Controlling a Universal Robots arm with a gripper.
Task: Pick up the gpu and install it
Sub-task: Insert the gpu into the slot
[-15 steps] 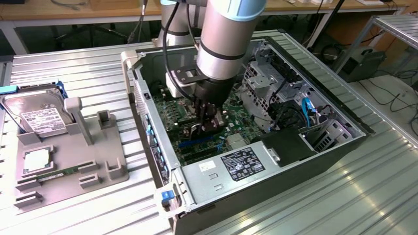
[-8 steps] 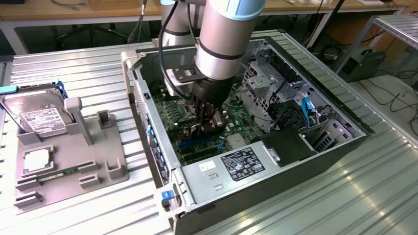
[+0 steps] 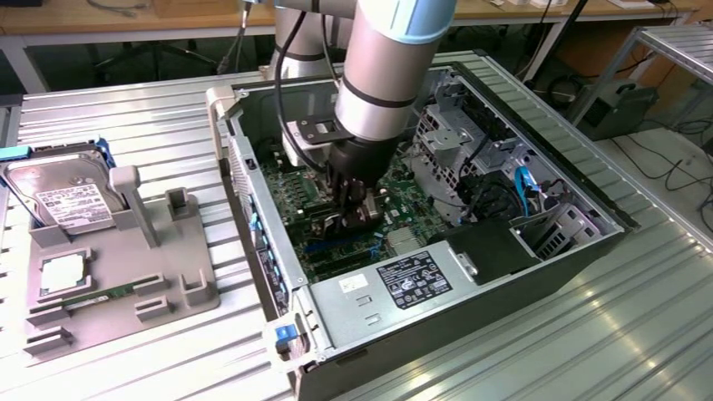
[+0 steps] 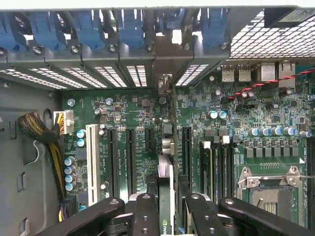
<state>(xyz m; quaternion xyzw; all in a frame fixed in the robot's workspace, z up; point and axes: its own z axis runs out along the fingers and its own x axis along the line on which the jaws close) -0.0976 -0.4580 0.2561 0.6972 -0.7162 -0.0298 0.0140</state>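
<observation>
Claw (image 3: 354, 219) is down inside the open computer case (image 3: 579, 251), closed on the gpu (image 4: 166, 196), held edge-on over the motherboard (image 4: 128, 123) slots, bracket end toward the rear slot covers. Pickup done; card looks not yet fully seated.

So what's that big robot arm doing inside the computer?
The arm's tool is down inside the open computer case, shut on the gpu, a thin card held on edge over the green motherboard and its slots. The hard drive sits untouched on the gray tray beside the case.
</observation>
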